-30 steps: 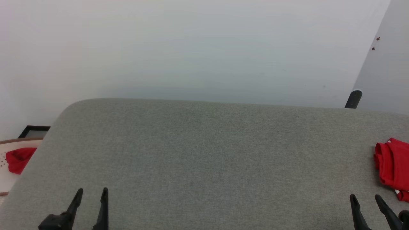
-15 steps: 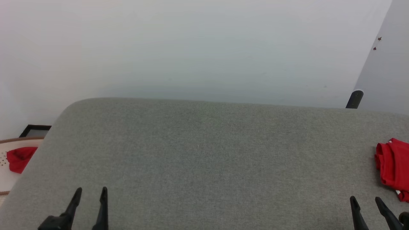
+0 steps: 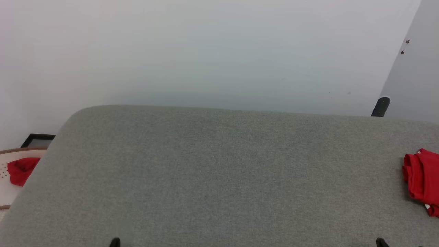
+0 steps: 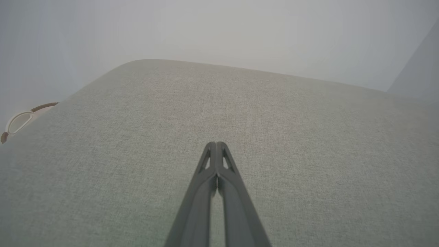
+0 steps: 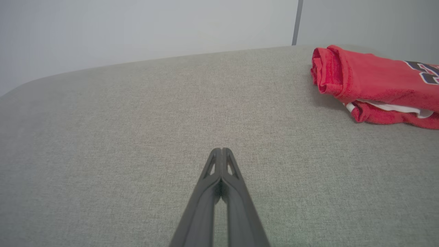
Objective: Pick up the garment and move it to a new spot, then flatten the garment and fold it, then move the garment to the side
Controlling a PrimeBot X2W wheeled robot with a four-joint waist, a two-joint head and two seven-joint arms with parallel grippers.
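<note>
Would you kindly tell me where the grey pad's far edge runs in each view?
Head view: the far edge crosses mid-picture and rounds down at the left.
Left wrist view: the far edge runs high, sloping down to the right.
Right wrist view: the far edge runs high, rising rightward towards the jersey.
Shared landmark: the pale wall behind that edge.

1. Left pincer (image 4: 216, 144): fingers, spread earlier, now pressed together; it has sunk to the head view's bottom edge, lower left, apparently a lone tip left.
2. Right pincer (image 5: 222, 149): the same, lower right.
</note>
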